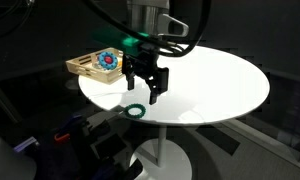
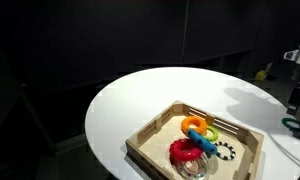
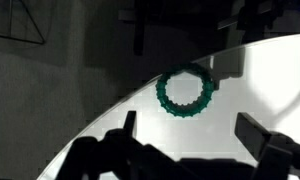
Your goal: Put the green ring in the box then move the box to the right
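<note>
The green ring (image 1: pixel 136 111) lies flat on the round white table (image 1: pixel 220 80), close to its near edge. It shows at the far right in an exterior view (image 2: pixel 292 123) and in the wrist view (image 3: pixel 185 92). My gripper (image 1: pixel 148 86) hovers above and slightly behind the ring, open and empty. In the wrist view the two dark fingers (image 3: pixel 195 130) stand wide apart with bare table between them, the ring just beyond them. The box (image 1: pixel 82 67), a light wooden tray, sits at the table's far left and holds colourful toys; it also shows in an exterior view (image 2: pixel 150 140).
The box holds a blue ring, a red ring (image 2: pixel 184 152), and orange and green pieces (image 2: pixel 198 127). The ring lies near the table edge (image 3: pixel 120 100). The surroundings are dark. Cables hang in front of the arm (image 1: pixel 195 30).
</note>
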